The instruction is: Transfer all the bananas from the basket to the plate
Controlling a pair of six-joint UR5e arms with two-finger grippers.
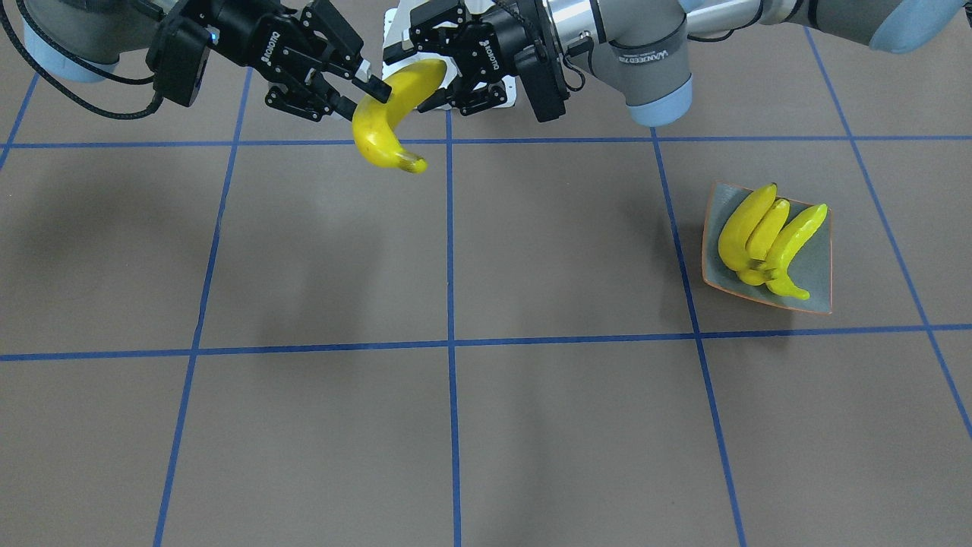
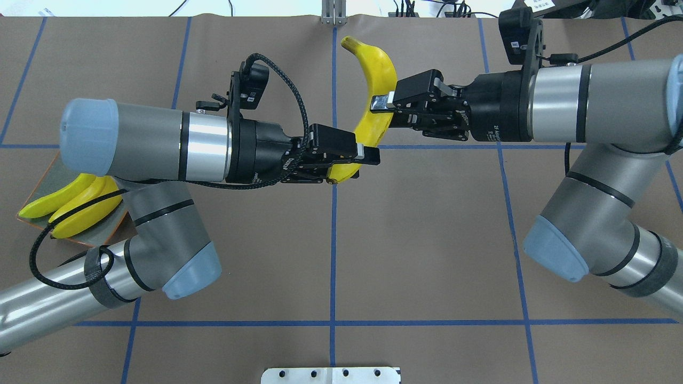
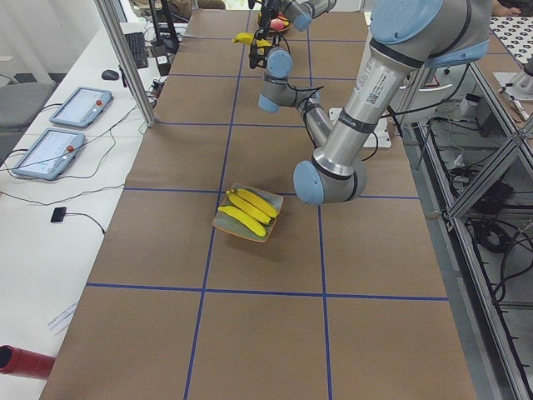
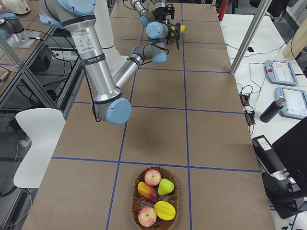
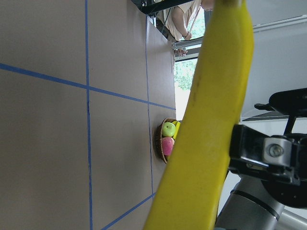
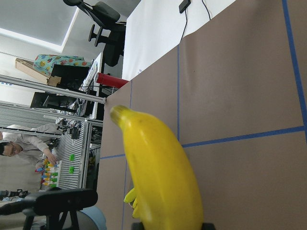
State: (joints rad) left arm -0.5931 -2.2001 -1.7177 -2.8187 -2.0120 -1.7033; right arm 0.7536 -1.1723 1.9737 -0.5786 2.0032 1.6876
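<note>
One yellow banana (image 1: 391,114) (image 2: 376,80) hangs in the air above the table's middle, near the robot's base. My right gripper (image 1: 363,90) (image 2: 385,106) is shut on its middle. My left gripper (image 1: 434,72) (image 2: 357,162) is closing around its thick end, as far as the overhead view shows. The same banana fills both wrist views (image 5: 211,120) (image 6: 158,172). Three bananas (image 1: 767,235) (image 2: 69,205) lie side by side on the grey-blue plate (image 1: 816,292) on my left. The wicker basket (image 4: 133,203) at the right end holds apples and other fruit.
Blue tape lines divide the brown table cover into squares. A white mounting plate (image 2: 331,375) sits at the robot's edge. Tablets (image 3: 79,106) and cables lie on the side bench, and a red cylinder (image 3: 21,361) rests at its near end.
</note>
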